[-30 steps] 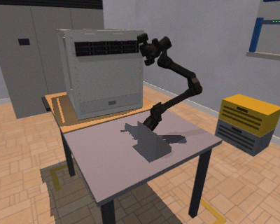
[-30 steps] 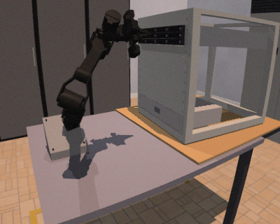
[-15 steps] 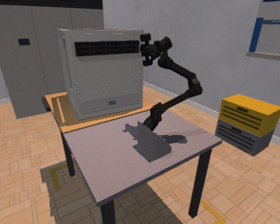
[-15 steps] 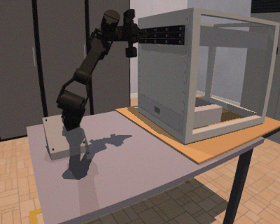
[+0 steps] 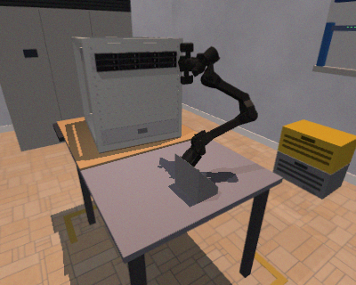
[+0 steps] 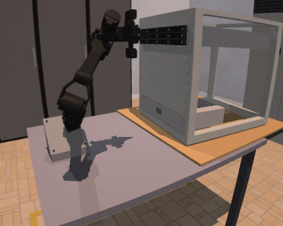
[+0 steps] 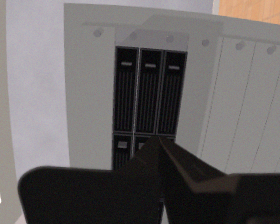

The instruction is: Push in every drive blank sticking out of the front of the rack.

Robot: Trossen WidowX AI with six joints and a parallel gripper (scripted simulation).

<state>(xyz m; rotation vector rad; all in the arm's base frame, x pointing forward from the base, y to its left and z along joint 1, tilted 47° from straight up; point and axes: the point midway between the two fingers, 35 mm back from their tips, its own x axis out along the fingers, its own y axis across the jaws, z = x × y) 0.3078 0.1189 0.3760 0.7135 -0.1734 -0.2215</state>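
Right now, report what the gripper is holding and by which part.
Nothing is held: the gripper is shut on itself, fingertips in front of the drive blanks.

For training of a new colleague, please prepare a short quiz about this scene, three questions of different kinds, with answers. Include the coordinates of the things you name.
1. True or false: the gripper's [image 5: 181,64] [image 6: 141,34] [image 7: 159,140] fingers are spread wide.
2. Which color is the upper of the two stacked cases [image 5: 315,140] [image 5: 310,174] on the floor?
3. Fill in: the rack [image 5: 135,98] [image 6: 164,74] [image 7: 88,100] stands on an ______ board [image 5: 166,144] [image 6: 210,152].

Key: 1. False; 2. Yellow; 3. orange
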